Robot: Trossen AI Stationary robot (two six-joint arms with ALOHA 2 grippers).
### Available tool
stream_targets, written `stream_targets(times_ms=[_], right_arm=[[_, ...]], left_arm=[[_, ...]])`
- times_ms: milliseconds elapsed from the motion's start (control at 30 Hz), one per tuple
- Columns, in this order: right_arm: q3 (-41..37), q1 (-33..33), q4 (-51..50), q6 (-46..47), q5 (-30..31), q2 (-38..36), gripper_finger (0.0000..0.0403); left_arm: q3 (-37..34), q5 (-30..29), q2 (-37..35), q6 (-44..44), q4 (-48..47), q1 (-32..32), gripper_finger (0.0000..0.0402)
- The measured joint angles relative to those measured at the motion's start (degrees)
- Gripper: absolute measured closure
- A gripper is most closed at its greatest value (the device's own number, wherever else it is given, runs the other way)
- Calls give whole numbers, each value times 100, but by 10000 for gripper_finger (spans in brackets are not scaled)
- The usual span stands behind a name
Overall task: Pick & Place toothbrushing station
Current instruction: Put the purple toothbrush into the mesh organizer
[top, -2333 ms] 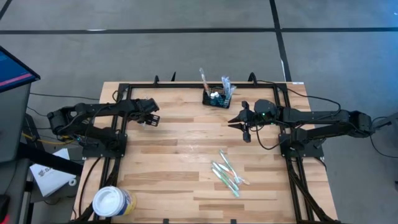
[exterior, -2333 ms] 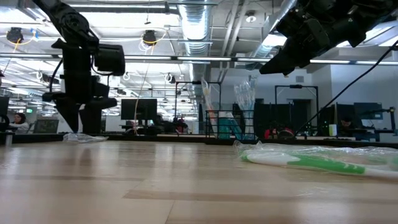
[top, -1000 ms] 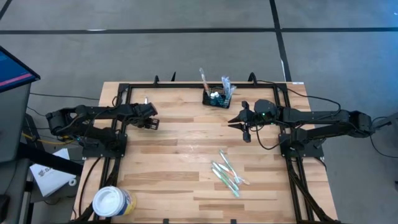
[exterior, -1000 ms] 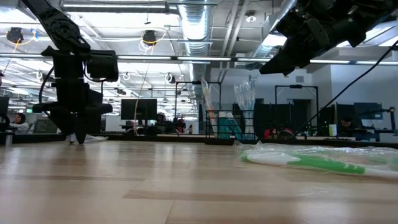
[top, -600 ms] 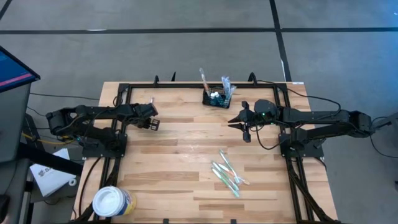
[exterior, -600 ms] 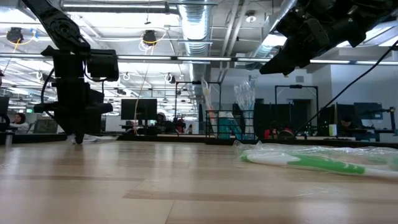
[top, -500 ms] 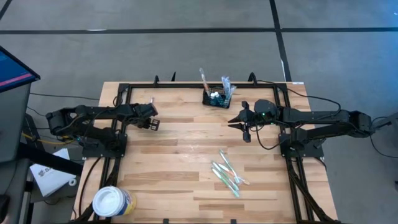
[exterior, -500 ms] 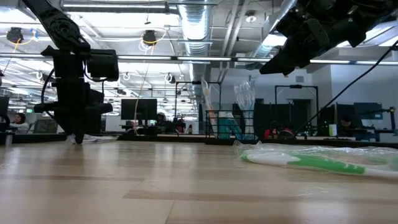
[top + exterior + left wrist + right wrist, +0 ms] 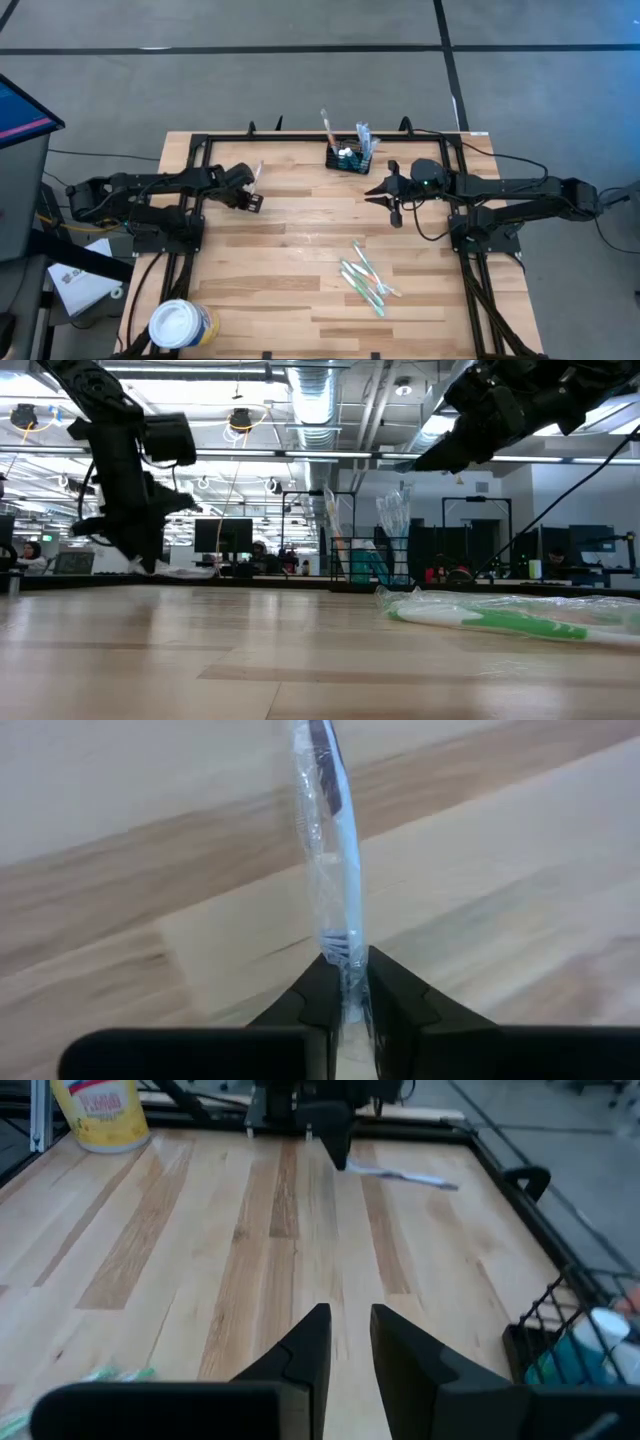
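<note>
Over on the left, the left gripper [image 9: 252, 198] has its fingers pinched tight on a wrapped brush [image 9: 335, 880], lifted just clear of the table [image 9: 290, 250]. The grip sits at the very end, on slippery film, so I'd say the brush could swing or slide out on the way across. Open boards lie between it and the caddy [image 9: 350, 158] at the far edge, mid-table, already bristling with brushes; a tall handle there could snag the newcomer. Nearer the front, spare brushes [image 9: 364, 279] lie loose. On the right, the right gripper [image 9: 392, 196] hovers just beside the caddy, fingers narrowly apart and empty, crowding that approach.
</note>
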Motion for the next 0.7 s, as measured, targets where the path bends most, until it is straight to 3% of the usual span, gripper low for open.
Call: stream_targets(times_ms=[400,700], right_arm=[[0,103,338,-499,13,125,337],[33,406,1357,-1333,33,945,337]], left_arm=[[34,868,-163,-2,1499,-435,374],[38,1294,-165,-9,2706,-791,373]])
